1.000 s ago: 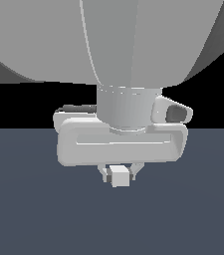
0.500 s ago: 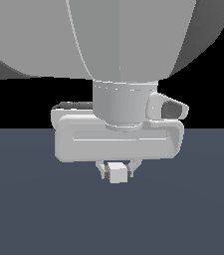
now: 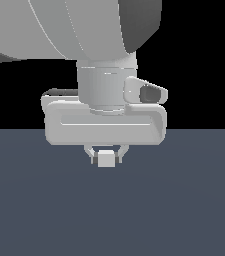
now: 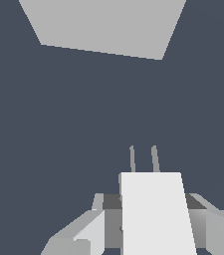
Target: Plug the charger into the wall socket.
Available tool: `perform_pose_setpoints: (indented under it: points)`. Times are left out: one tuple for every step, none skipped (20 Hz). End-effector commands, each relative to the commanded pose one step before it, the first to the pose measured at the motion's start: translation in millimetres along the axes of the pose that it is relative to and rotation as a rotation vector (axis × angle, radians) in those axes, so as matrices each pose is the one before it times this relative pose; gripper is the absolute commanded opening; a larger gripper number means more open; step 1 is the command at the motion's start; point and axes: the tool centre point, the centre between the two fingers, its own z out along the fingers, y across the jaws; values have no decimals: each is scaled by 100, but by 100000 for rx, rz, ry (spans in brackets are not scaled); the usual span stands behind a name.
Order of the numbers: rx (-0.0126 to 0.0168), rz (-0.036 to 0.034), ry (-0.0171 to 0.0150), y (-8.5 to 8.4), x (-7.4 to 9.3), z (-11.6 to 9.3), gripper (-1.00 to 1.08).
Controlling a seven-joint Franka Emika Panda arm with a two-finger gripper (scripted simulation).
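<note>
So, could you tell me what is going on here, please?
The single arm's gripper is shut on the small off-white cube-like charger, whose two thin prongs point towards the larger pale grey wall socket block. A stretch of bare dark floor separates them, so it is not plugged in yet.

We see the charger (image 4: 156,211), a small off-white block, with two thin grey prongs pointing toward the wall socket (image 4: 103,25). The socket, a larger pale grey block, lies well apart from the prongs.
</note>
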Motion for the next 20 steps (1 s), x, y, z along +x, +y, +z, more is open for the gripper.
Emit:
perform_pose_setpoints:
  points:
    - [-797,2287,153,-690,801,-553,-100]
    - [-364,934,28,-267,323,-217,-100]
    - [-362,915,25,-260,317,-212,-100]
    - [-357,887,21,-251,309,-206,-100]
    - [-354,864,17,-244,301,-200,-100]
    - [-353,845,13,-236,295,-195,-100]
    - [-353,827,10,-231,290,-190,-100]
    - [-354,813,6,-226,286,-186,-100]
    - [-356,802,2,-222,283,-183,-100]
    - [-352,775,-2,-213,273,-175,-100]
    - [-338,729,-6,-200,258,-164,-100]
    - [-326,690,-9,-186,243,-154,-100]
    - [-312,648,-11,-175,229,-144,-100]
    - [-299,612,-13,-162,216,-135,-100]
    - [-285,573,-17,-154,203,-125,-100]
    - [-274,540,-21,-141,190,-115,-100]
    - [-260,504,-24,-131,177,-106,-100]
    - [-245,470,-26,-121,165,-97,-100]
    - [-230,436,-26,-110,152,-89,-100]
    - [-210,394,-25,-102,138,-80,-100]
